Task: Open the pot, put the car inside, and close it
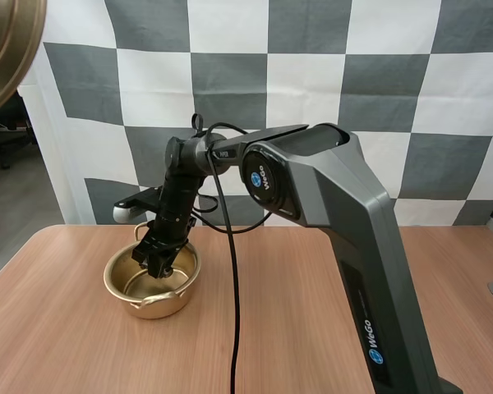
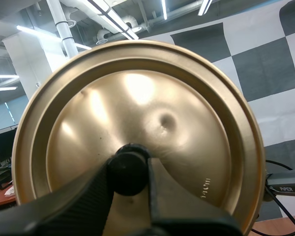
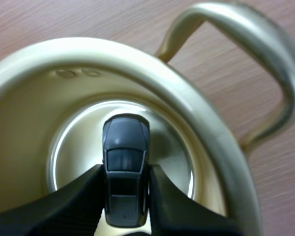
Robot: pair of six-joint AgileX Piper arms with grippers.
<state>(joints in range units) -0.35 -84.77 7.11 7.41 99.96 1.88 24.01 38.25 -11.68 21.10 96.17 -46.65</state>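
Car [image 3: 125, 169] is being pinched by the right gripper [image 1: 159, 263] inside the open pot [image 1: 115, 283]. Lid [image 2: 187, 98] is being clamped at its knob [image 2: 129, 164] by the left gripper [image 2: 130, 171].

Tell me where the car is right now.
The grey car is pinched between the right gripper's fingers inside the open pot, which sits on the table's left side in the high view.

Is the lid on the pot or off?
Off. The left gripper holds the lid up high; the pot sits open on the table, the right gripper holding the car inside.
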